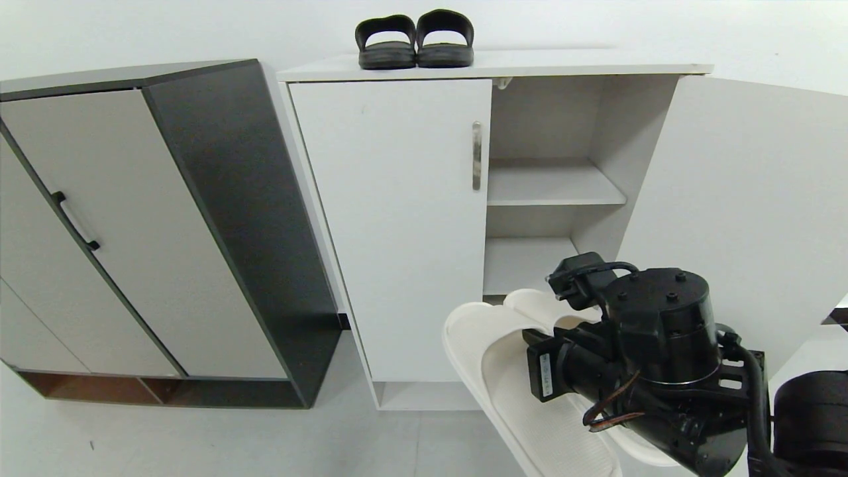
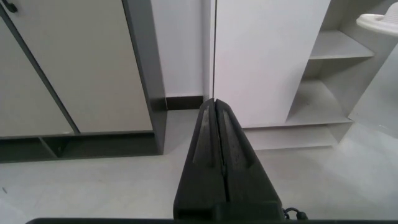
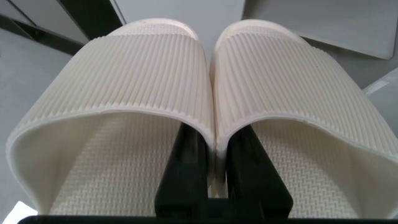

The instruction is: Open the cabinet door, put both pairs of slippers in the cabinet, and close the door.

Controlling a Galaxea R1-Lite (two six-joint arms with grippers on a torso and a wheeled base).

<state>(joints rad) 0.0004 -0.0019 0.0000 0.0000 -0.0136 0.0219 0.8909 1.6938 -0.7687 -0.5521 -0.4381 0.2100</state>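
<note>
White slippers [image 3: 146, 74]: cream foam with ribbed straps, side by side, before the cabinet's [image 1: 391, 232] open right half.
Right fingers [image 3: 186, 174]: black, clamped on the pair's touching inner walls.
Left fingers [image 2: 202, 149]: pressed together, empty.
Black slippers [image 1: 415, 41]: matte, atop the cabinet.

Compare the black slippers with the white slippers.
The black slippers are dark and smooth; the white slippers are pale and ribbed. The black pair rests on the cabinet top; the white pair is held up by the right gripper. Both are strap slides, set side by side.
</note>
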